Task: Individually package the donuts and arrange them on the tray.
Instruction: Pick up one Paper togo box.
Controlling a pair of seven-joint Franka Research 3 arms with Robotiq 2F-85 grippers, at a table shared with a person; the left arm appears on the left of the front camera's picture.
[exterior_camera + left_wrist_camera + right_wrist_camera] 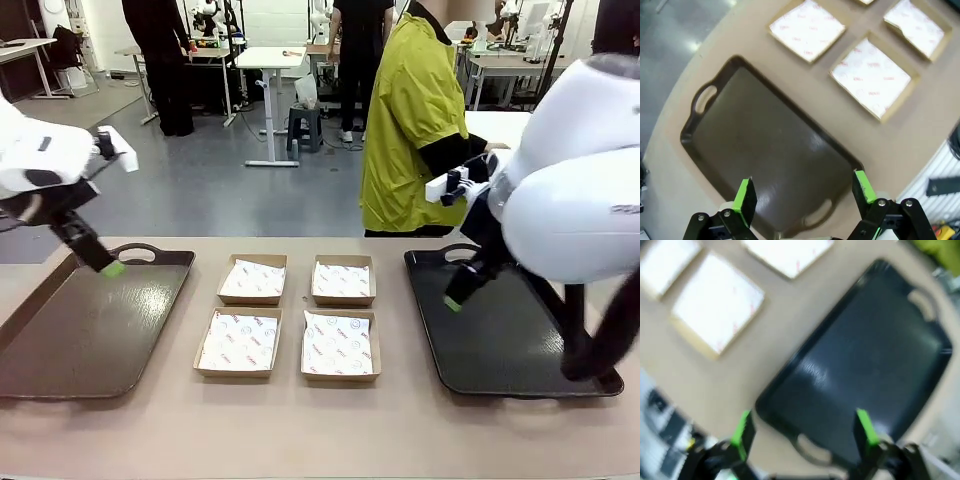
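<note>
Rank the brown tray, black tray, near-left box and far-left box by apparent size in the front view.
Largest: brown tray and black tray, about alike; brown one cropped, unranked.
Then: near-left box.
Smallest: far-left box, slightly, perhaps from distance.

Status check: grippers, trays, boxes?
Left gripper open over brown tray. Right gripper open over black tray. Four paper-lined boxes between trays. Person at far side.

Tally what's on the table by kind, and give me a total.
Trays: 2, a brown tray and a black tray
Paper-lined cardboard boxes: 4
Total: 6
</note>
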